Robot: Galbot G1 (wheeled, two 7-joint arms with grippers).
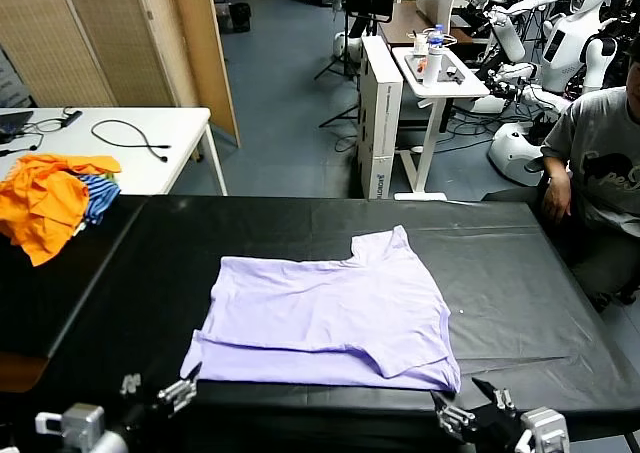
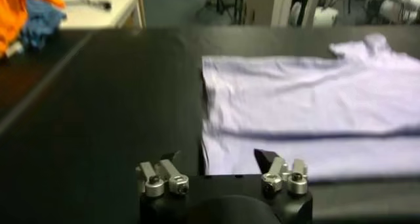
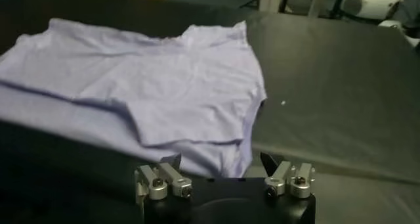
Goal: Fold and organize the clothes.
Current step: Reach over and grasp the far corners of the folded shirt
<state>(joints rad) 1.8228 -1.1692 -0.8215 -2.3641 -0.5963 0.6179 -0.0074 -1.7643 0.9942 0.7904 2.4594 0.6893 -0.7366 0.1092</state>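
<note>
The left hand is moving above the near edge of the counter, fingers spread wide and holding nothing, just beside the shirt's near left corner. The right hand is moving above the near edge too, also wide and holding nothing, near the shirt's near right corner.

The pale purple short-sleeved T-shirt of thin soft cloth lies partly folded in the middle of the flat black counter.

A heap of bright orange and blue-striped clothes sits on the far left corner. Behind it stands a white table with a black cable. A person in a grey shirt sits on the right. White robots stand far back on the blue floor.
</note>
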